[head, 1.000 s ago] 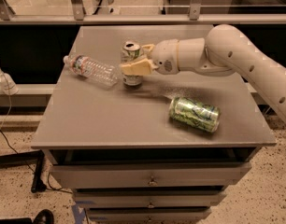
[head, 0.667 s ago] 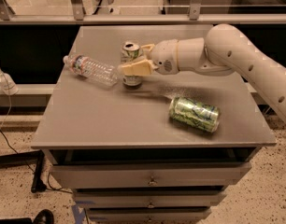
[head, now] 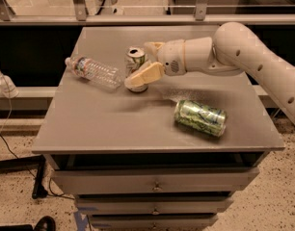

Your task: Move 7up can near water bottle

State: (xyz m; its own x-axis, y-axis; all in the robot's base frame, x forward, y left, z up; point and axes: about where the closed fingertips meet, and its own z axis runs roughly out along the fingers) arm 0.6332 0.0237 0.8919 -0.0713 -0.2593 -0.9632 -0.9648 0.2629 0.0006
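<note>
The 7up can (head: 136,57) stands upright on the grey table (head: 109,124), near the middle of its back half. It has a whitish-green body and a silver top. My gripper (head: 140,64) reaches in from the right and is open around the can, with one cream finger (head: 143,76) across the can's front lower part and the other behind it. The water bottle (head: 93,71), clear and ribbed, lies on its side just left of the can, its cap pointing to the back left. A small gap separates bottle and can.
A wider bright-green patterned can (head: 200,117) lies on its side at the table's front right. My white arm (head: 244,52) spans the right back of the table. A rail and glass panel run behind the table; drawers sit below its front edge.
</note>
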